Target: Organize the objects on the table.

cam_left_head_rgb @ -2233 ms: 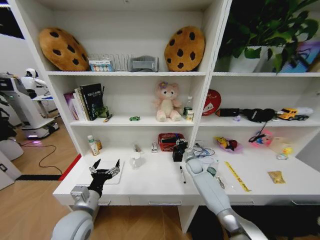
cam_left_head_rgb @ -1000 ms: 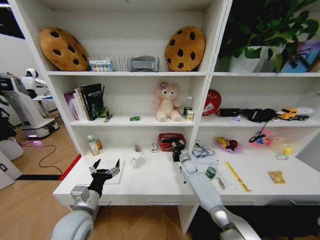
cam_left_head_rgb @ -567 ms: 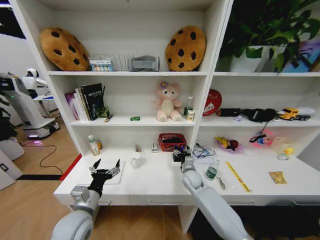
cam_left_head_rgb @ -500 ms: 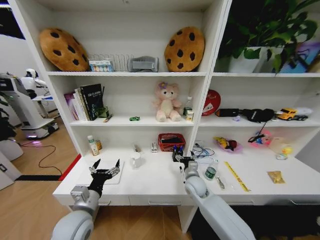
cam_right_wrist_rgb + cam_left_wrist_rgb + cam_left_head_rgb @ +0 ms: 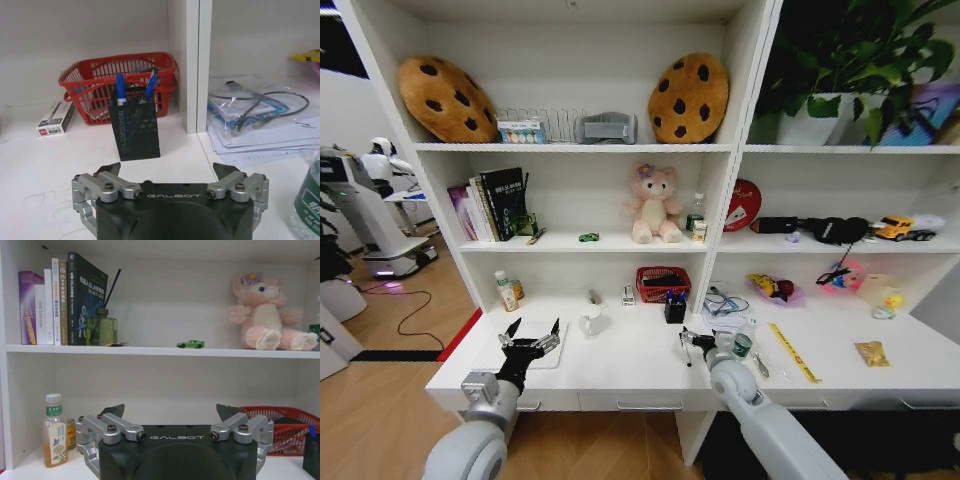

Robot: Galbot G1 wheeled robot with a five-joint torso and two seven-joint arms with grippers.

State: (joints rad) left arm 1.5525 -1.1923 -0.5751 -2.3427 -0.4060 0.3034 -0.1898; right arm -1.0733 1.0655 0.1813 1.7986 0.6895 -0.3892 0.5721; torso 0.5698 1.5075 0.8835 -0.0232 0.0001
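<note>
Pens now stand in the black mesh holder; right gripper, withdrawn, hangs spread and empty.

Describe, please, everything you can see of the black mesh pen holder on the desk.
The pen holder is a small box of black wire mesh, open at the top, standing upright on the white desk. Two pens with blue caps stick out of it. It stands just in front of the red basket, beside the shelf's white upright. The right gripper is open, a little way in front of it, not touching it.
</note>
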